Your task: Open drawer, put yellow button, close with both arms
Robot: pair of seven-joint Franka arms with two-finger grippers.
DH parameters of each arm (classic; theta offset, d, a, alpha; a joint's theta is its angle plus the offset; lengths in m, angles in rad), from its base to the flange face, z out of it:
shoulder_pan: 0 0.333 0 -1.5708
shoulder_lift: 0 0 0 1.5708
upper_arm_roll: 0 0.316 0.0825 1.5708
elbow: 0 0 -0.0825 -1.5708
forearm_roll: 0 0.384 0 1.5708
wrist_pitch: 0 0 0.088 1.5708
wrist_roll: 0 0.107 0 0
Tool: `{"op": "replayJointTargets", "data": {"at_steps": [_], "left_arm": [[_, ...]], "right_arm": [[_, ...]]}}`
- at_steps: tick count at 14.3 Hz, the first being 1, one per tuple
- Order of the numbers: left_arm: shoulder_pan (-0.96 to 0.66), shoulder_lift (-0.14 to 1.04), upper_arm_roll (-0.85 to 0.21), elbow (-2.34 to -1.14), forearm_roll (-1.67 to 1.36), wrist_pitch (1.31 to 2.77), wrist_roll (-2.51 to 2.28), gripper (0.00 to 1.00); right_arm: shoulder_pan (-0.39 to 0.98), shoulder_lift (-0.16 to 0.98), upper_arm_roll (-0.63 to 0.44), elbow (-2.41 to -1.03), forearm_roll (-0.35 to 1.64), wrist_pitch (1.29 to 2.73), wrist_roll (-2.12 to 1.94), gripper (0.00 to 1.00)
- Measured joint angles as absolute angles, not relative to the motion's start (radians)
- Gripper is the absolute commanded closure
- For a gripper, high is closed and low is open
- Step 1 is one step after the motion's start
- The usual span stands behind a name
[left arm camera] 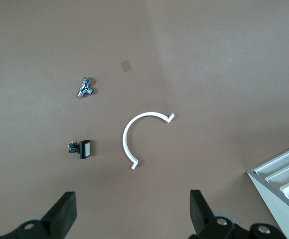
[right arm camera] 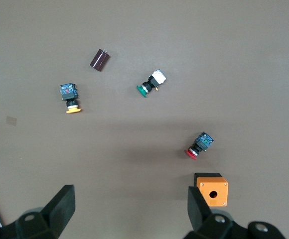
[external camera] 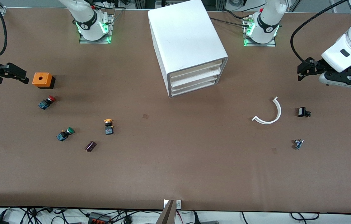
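Both hands wait spread and empty: your left hand (external camera: 301,73) hangs over the tabletop (external camera: 175,174) at its own end, your right hand (external camera: 13,73) beside the orange box (external camera: 42,79). Drawer (external camera: 195,71) sits shut, uppermost in the cabinet (external camera: 184,34). Yellow button (external camera: 109,126) lies toward the right arm's end, nearer the camera than the cabinet; that arm probably suits the pick.
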State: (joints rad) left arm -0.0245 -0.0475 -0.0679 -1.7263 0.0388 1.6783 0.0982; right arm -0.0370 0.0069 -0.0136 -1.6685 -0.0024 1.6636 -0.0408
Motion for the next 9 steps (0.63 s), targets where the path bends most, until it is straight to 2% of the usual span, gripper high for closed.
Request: {"op": "replayJointTargets", "data": {"at_steps": [9], "left_arm": [[-0.024,-0.047,-0.068,-1.726,0.039,1.678,0.098,0.00]], "right_arm": [[-0.037,0.016,-0.014,-1.669,-0.002,1.664,-0.041,0.00]]}}
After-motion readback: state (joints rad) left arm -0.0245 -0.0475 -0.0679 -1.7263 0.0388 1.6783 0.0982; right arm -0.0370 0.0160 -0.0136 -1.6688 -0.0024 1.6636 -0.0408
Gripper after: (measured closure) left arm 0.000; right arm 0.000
